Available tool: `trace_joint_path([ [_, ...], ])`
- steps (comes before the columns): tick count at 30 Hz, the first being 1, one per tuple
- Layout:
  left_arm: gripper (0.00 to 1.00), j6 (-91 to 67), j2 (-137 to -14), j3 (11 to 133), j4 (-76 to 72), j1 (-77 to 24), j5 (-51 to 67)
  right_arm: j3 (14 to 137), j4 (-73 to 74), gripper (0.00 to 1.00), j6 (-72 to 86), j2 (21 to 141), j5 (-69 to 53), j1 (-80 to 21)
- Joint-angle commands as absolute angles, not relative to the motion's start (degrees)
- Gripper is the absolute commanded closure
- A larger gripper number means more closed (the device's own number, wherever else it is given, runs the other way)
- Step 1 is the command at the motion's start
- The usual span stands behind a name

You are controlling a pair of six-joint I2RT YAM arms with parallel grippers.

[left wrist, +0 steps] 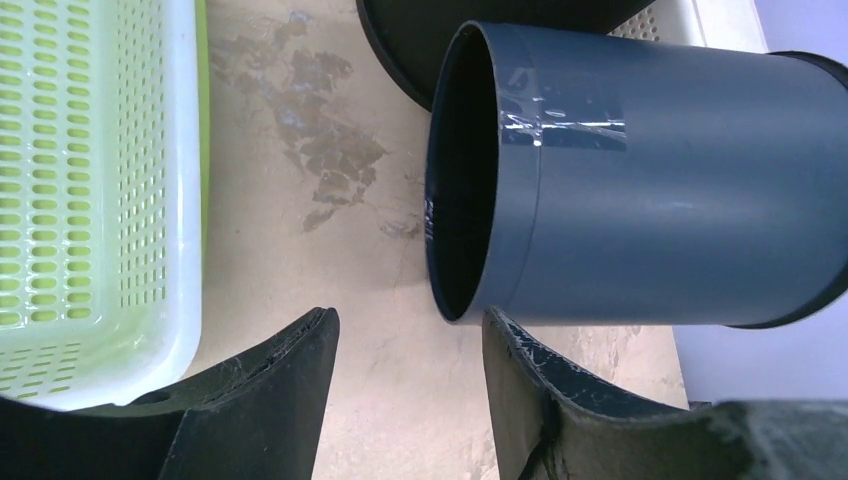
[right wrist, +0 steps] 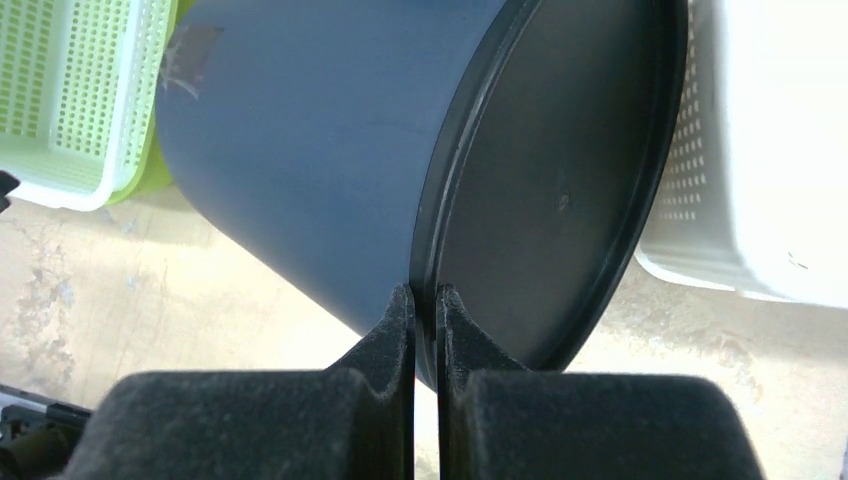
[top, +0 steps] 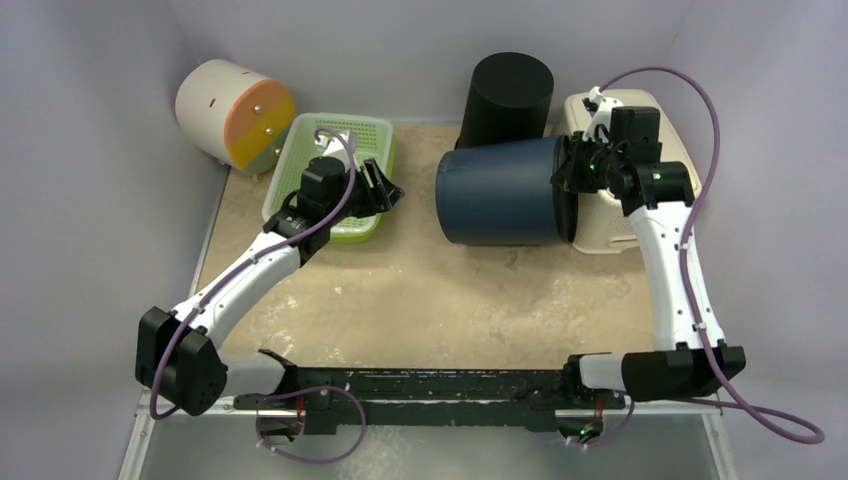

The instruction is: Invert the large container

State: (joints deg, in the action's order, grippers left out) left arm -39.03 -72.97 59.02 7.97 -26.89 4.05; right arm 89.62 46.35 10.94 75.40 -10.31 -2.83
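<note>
The large container (top: pixel 500 190) is a dark blue cylinder lying on its side mid-table, with its open mouth to the left and its black base to the right. My right gripper (top: pixel 568 175) is at that base. In the right wrist view its fingertips (right wrist: pixel 426 292) are shut on the base's raised rim, with the blue wall (right wrist: pixel 300 150) to the left. My left gripper (top: pixel 390 190) hovers over the green basket's right edge, pointing at the mouth. Its jaws (left wrist: pixel 405 315) are open and empty, and the right fingertip sits left of the container's rim (left wrist: pixel 660 200).
A black cylinder (top: pixel 508 95) stands behind the container. A green mesh basket (top: pixel 290 150) sits under the left gripper. A white basket (top: pixel 610 230) lies right of the container's base. A cream and orange drum (top: pixel 235 115) rests at the far left corner.
</note>
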Motion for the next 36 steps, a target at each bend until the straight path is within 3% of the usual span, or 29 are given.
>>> trace_joint_path([
  [1,0.45,-39.9,-73.43,60.74,4.66,-26.98,5.84,96.17,47.39,1.0,8.1,74.51,-5.19,-3.41],
  [12,0.45,-39.96,-73.89,60.56,4.05,-26.99,7.17,106.32,50.52,1.0,8.85,78.21,-3.09,-12.6],
  [28,0.45,-40.35,-73.19,58.76,3.52,-27.0,7.8,108.23,48.72,1.0,13.62,88.87,8.34,-30.51],
  [36,0.45,-40.14,-72.22,57.31,4.28,-26.9,7.35,105.22,44.67,1.0,15.62,90.35,8.58,-33.09],
])
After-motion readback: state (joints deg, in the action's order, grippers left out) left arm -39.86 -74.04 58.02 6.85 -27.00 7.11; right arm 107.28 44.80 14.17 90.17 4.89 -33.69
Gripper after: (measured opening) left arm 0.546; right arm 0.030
